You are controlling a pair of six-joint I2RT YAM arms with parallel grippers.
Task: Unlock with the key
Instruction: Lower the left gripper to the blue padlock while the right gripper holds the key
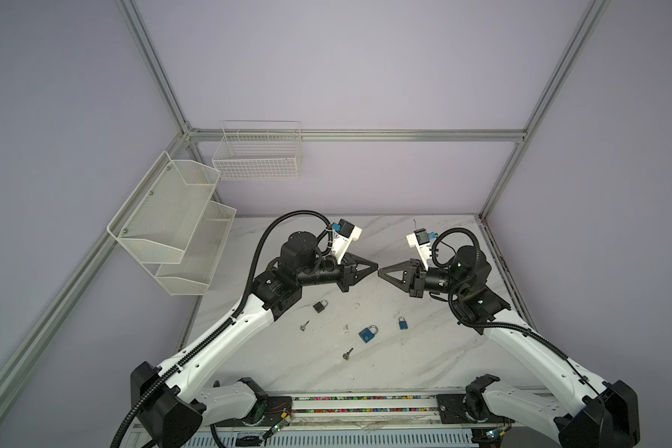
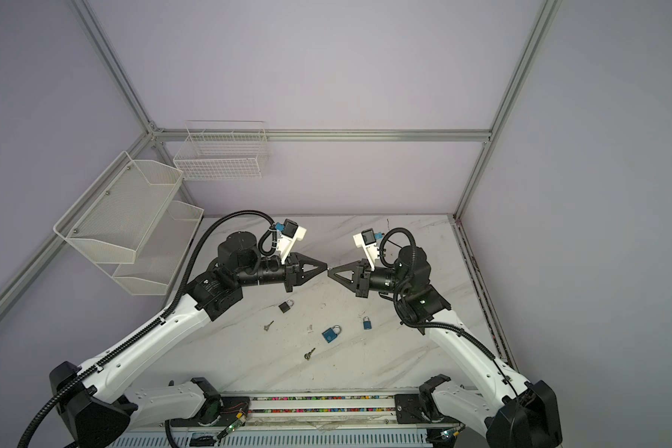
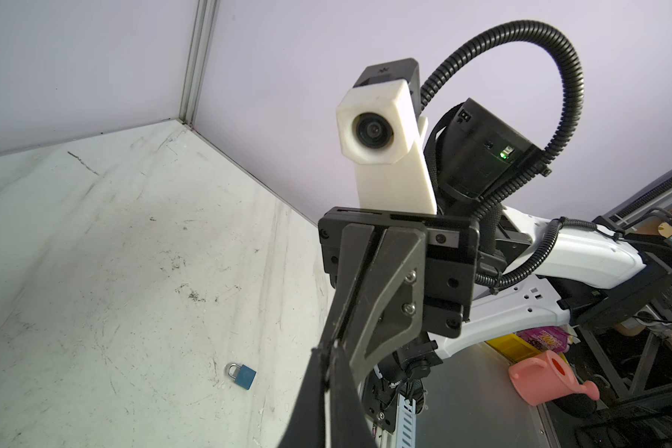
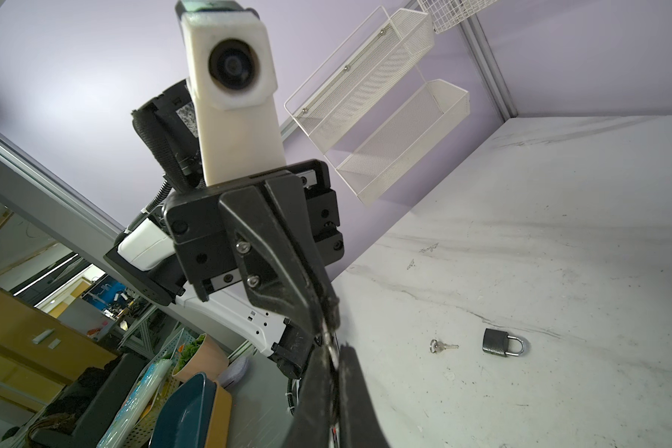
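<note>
Key: a thin silver sliver (image 4: 329, 344), was up in the air behind the big blue padlock (image 1: 368, 334).
Handling: looked light, stiff and slick; best pinched flat on its head, blade left free.
Left gripper (image 1: 376, 268): clamped on the key.
Right gripper (image 1: 381, 271): clamped on it too, tip to tip.
Black padlock (image 1: 320, 307): lay left of the blue one.
</note>
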